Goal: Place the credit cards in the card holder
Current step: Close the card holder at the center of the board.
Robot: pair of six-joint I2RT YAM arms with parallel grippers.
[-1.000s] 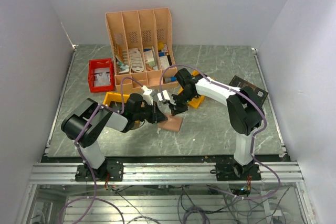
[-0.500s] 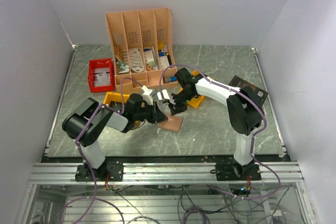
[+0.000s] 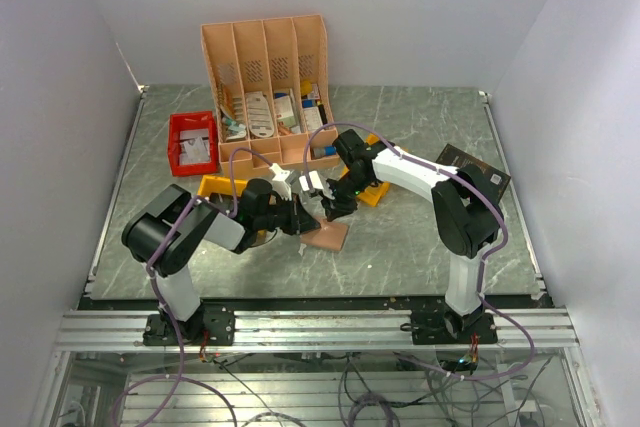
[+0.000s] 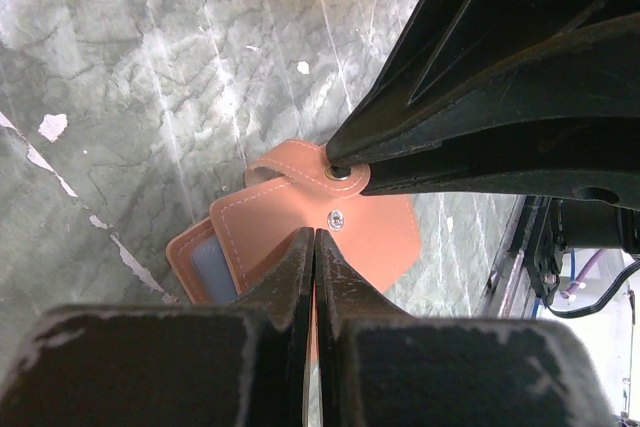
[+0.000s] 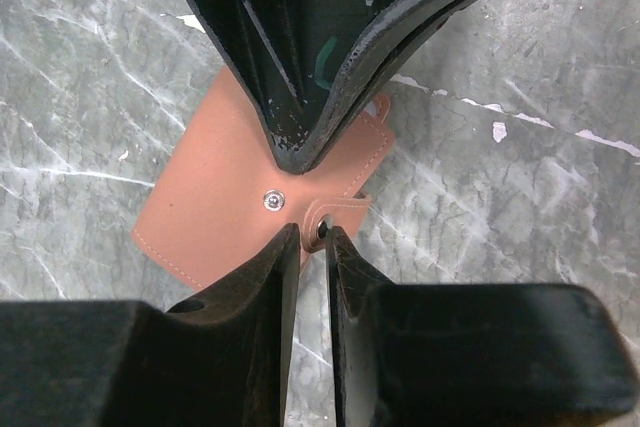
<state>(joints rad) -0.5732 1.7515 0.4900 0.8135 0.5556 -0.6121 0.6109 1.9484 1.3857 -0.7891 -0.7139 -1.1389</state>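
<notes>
Card holder (image 4: pixel 375 237) lies flat on the table (image 4: pixel 120 67), roughly mid-table, on the near side of the peach organiser (image 3: pixel 265 57) and btwn my two arms, tan leather up. My left end effector (image 4: pixel 315 244) is pressed together, no gap btwn the fingers, tips down on the leather's edge. Can't tell whether a fold is nipped in there or I'm only bearing on it. A pale bluish pocket panel (image 4: pixel 212 269) peeks out at one corner of the holder.

My right end effector (image 5: pixel 313 239) comes in from the opp. side, tips nearly meeting my left ones. Its fingers are spread a little, narrow gap, w/ the rounded end of the strap tab (image 5: pixel 335 212) sitting btwn the tips. A metal snap stud (image 5: pixel 271 201) shows on the leather just beside. Back-left on the table is a red bin (image 3: pixel 193 142) w/ pale flat bits in it, too small to ID.
</notes>
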